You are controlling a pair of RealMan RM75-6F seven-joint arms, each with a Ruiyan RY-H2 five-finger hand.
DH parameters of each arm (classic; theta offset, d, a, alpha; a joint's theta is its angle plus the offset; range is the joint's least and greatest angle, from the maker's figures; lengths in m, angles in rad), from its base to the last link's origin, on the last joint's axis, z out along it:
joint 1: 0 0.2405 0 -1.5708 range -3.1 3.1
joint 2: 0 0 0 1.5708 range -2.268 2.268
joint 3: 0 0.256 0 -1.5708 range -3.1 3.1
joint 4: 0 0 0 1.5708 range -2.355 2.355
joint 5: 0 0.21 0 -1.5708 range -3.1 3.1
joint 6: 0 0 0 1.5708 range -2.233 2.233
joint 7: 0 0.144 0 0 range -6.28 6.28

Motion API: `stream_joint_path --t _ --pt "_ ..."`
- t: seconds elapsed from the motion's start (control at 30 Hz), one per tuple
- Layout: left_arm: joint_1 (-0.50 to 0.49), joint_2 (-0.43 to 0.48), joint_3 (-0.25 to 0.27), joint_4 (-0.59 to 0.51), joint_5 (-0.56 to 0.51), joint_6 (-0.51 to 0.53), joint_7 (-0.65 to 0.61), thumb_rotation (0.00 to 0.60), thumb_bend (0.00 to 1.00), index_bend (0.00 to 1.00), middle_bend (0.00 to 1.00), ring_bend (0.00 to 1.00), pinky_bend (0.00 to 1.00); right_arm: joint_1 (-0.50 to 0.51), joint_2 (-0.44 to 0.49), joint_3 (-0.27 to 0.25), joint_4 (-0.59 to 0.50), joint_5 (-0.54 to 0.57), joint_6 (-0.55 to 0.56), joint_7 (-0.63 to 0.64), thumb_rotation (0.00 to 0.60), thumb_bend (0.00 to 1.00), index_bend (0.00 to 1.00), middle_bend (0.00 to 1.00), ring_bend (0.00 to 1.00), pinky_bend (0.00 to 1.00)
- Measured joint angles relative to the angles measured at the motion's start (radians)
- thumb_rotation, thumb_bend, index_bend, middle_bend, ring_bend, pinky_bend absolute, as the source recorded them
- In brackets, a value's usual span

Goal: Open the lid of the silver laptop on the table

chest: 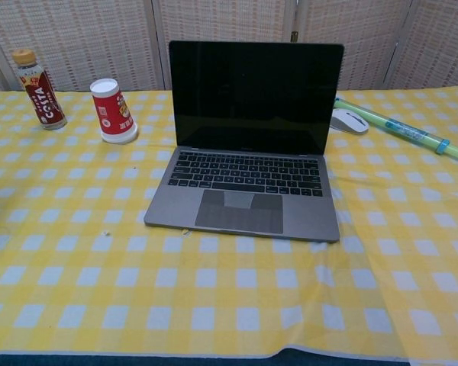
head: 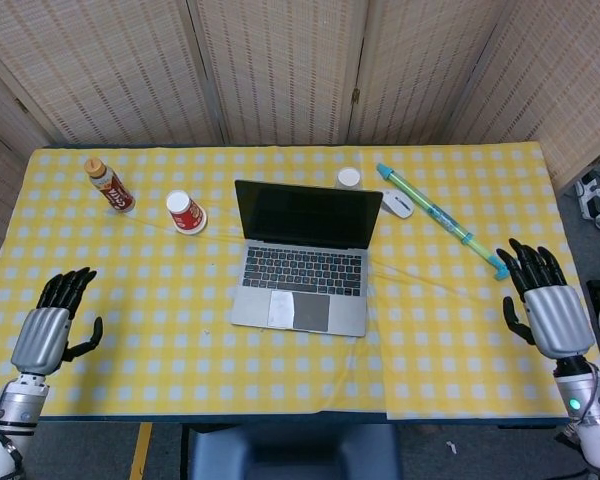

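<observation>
The silver laptop [head: 302,268] [chest: 248,168] stands in the middle of the table with its lid raised upright, dark screen facing me and keyboard exposed. My left hand [head: 52,325] hovers at the table's near left edge, far from the laptop, fingers spread and empty. My right hand [head: 544,304] hovers at the near right edge, also spread and holding nothing. Neither hand shows in the chest view.
A brown bottle [head: 110,185] [chest: 39,89] and a red paper cup [head: 186,212] [chest: 113,111] stand at the back left. Behind and right of the laptop lie a white mouse [head: 398,204] [chest: 349,120], a white cap [head: 349,178] and a long green-blue stick [head: 445,221] [chest: 401,130].
</observation>
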Motion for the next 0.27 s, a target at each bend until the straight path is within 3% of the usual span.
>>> stream_joint_path --t 0.27 --pt "0.102 0.008 0.042 -0.049 0.095 0.122 0.036 0.415 0.58 0.06 0.10 0.05 0.00 -0.103 -0.045 -0.034 0.043 -0.072 0.095 0.050 0.600 0.65 0.00 0.00 0.00 0.00"
